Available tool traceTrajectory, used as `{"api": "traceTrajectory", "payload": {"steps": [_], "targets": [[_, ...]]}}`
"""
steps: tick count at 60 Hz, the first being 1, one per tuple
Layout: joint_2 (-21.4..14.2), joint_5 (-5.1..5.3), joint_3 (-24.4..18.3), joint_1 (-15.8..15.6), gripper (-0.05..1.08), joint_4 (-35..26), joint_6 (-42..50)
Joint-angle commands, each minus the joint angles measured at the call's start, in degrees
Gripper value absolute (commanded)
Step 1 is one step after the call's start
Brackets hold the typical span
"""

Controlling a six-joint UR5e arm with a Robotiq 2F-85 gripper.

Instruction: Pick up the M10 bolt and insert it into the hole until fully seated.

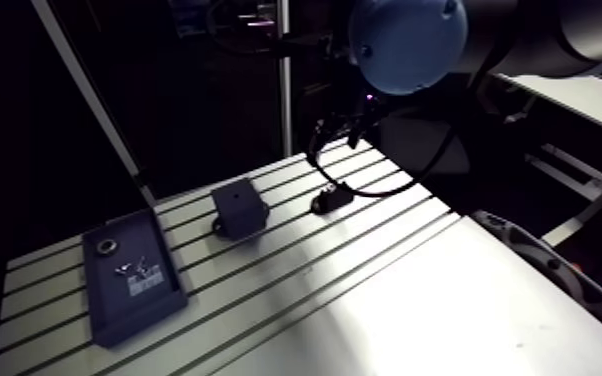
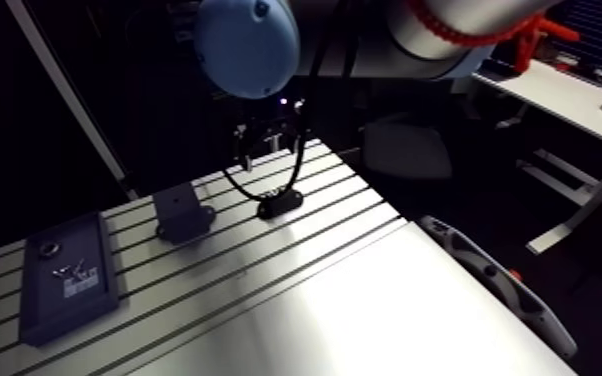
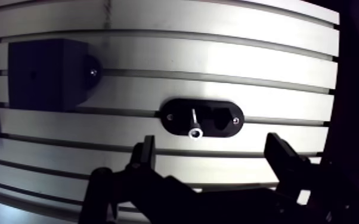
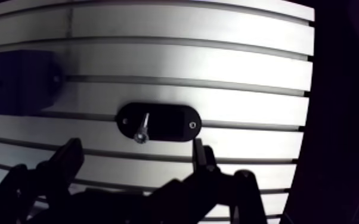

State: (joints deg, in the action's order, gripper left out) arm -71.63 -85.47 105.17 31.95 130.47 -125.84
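Note:
The bolt [image 3: 194, 123] is a thin silver screw standing tilted in a black oval holder [image 3: 176, 113] fixed on the slotted table. In the wrist view my gripper [image 3: 212, 146] hangs above the table just short of the holder. Its two dark fingers are apart, one on either side of the bolt's line, and nothing is between them. A black block [image 3: 42, 74] with a small hole in its top face sits off to one side of the holder. In the arm view the holder [image 1: 329, 200] lies right of the block [image 1: 240, 210].
A dark flat tray [image 1: 135, 305] lies at the table's left end, holding a metal ring [image 1: 106, 243] and small silver parts [image 1: 130, 268]. A smooth pale panel [image 1: 445, 320] covers the near right part of the table. The table's far edge runs just behind the holder.

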Motion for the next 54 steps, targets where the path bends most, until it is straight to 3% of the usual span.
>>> {"api": "traceTrajectory", "payload": {"steps": [1,24,40,54], "targets": [[0.6,-0.7,0.7,0.0,0.02,0.1,0.0],[1.0,-0.79,1.0,-0.1,0.13,0.3,0.2],[2.0,-0.88,1.4,-0.1,0.28,0.4,0.6],[2.3,-0.8,1.8,-0.1,0.33,0.5,0.9]]}}
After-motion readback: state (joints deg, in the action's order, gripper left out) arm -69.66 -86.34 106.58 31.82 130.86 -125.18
